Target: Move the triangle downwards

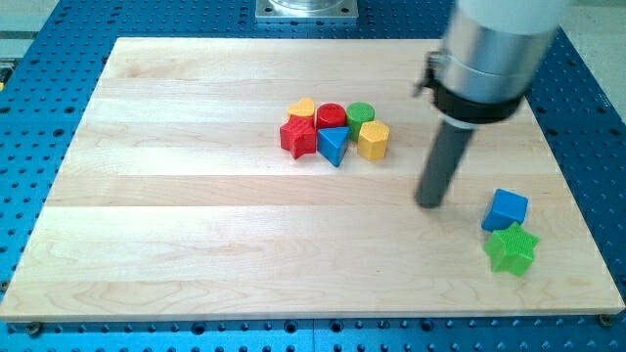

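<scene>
Pale wooden board (196,196) on a blue perforated table (39,108); we logged the following on it.

Cluster, upper centre of the frame, pieces packed close or touching: yellow heart (303,106) at the back left, red cylinder (331,114) beside it, green cylinder (361,112) at the back right; in front, red star (298,137) on the left, blue triangle (333,145) in the middle with its point toward the frame's bottom, yellow hexagon (373,141) on the right.

Pair, lower right of the frame, touching or nearly so: blue cube (505,209), with green star (512,249) just below it.

Our rod stood upright right of centre, and we carried no pincer to report as open or closed. Our tip (430,203) rested on bare wood between the two groups, well apart from the triangle and nearer the blue cube.
</scene>
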`<action>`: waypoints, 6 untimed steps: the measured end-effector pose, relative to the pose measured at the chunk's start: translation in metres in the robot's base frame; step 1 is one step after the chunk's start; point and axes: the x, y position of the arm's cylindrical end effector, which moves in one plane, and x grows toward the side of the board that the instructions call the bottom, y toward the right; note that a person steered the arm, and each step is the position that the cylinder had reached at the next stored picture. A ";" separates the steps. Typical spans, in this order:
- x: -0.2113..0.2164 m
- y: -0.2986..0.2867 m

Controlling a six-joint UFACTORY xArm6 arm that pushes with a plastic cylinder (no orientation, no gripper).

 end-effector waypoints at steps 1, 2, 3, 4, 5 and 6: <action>-0.005 -0.099; -0.050 -0.133; -0.094 -0.107; -0.075 -0.073; -0.053 -0.037; -0.040 -0.069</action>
